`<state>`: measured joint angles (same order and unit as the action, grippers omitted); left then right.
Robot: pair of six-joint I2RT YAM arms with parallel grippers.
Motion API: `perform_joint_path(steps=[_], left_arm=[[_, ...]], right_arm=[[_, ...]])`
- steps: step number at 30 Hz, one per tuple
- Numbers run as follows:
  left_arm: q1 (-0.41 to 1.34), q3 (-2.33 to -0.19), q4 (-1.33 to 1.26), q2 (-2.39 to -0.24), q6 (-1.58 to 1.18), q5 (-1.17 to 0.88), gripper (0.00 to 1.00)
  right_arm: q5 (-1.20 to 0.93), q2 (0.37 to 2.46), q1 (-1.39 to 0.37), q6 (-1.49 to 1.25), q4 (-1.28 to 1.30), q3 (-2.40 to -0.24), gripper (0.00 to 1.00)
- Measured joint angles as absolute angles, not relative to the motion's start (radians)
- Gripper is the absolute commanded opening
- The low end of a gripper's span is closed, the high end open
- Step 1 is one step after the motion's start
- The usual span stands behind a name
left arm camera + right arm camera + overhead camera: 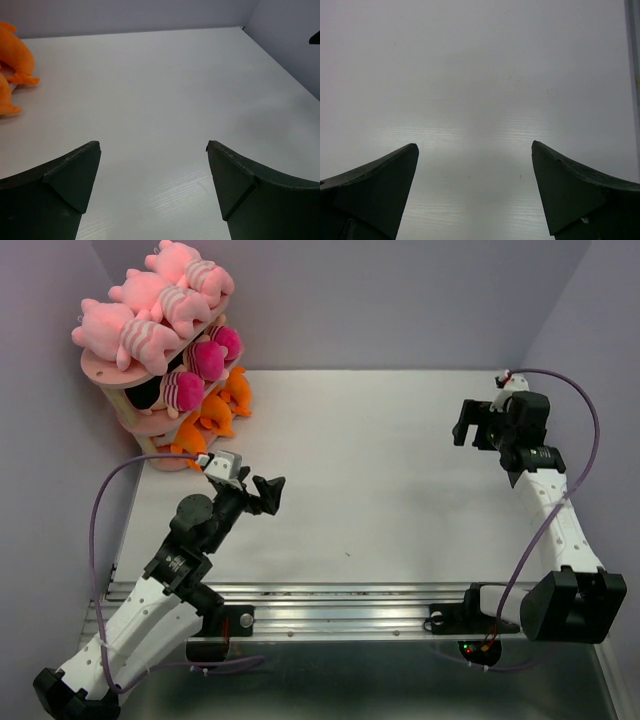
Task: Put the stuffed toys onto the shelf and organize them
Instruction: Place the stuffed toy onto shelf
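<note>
The pink shelf [100, 368] stands in the far left corner of the table. Several light pink striped stuffed toys [150, 310] lie on its top board. Magenta striped dolls [205, 358] fill the middle tier and orange toys [218, 410] the bottom one. Two orange toys [15, 55] show at the left edge of the left wrist view. My left gripper [268, 492] hangs open and empty to the right of the shelf, its fingers [75, 175] wide apart over bare table. My right gripper [470, 423] is open and empty at the far right, fingers [560, 180] apart over bare table.
The white table [380, 500] is bounded by lavender walls behind and at both sides. A metal rail [340, 605] runs along the near edge between the arm bases. Purple cables [590, 440] loop off both arms.
</note>
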<state>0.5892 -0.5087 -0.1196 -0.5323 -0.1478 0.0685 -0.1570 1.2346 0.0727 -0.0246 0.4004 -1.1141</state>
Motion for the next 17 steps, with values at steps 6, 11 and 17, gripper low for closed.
perform_joint_path(steps=[6,11,17], left_arm=[[0.59,-0.513,-0.033,-0.496,-0.16,0.12,0.99],[0.59,-0.513,-0.012,-0.434,-0.171,0.165,0.99],[0.59,-0.513,0.001,-0.422,-0.182,0.212,0.99]], right_arm=[[-0.029,1.095,0.073,-0.046,0.356,-1.034,1.0],[0.023,1.037,0.073,-0.069,0.325,-0.98,1.0],[0.054,1.034,0.073,-0.083,0.321,-0.935,1.0]])
